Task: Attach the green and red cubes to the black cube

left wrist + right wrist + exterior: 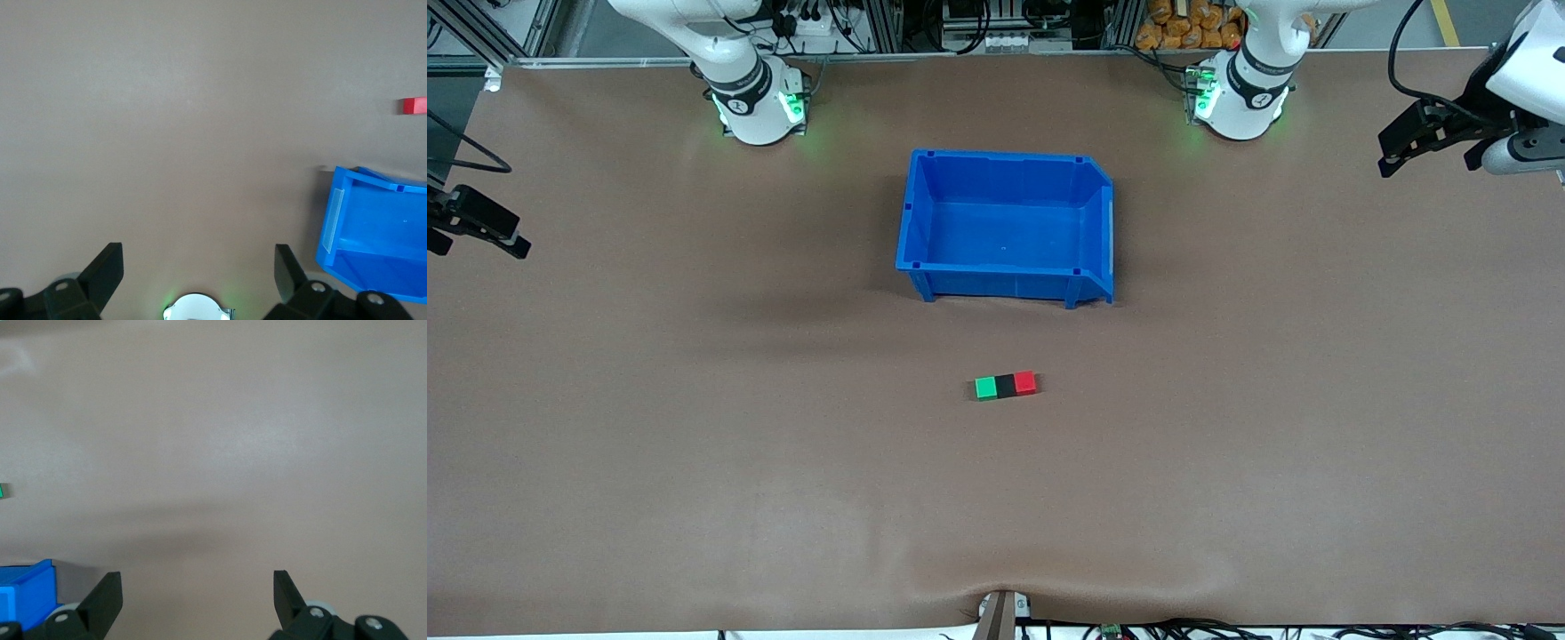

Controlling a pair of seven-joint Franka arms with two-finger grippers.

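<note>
The green cube (985, 388), black cube (1005, 386) and red cube (1024, 382) lie joined in one row on the table, the black one in the middle, nearer to the front camera than the blue bin (1006, 276). The red cube also shows in the left wrist view (414, 105); a sliver of the green cube shows in the right wrist view (3, 491). My left gripper (1405, 151) is open and empty, up at the left arm's end of the table. My right gripper (489, 233) is open and empty at the right arm's end. Both arms wait.
The blue bin holds nothing and stands mid-table between the two arm bases; it shows in the left wrist view (333, 220) and its corner in the right wrist view (30, 590). Cables and a small clamp (1002, 610) sit at the table's front edge.
</note>
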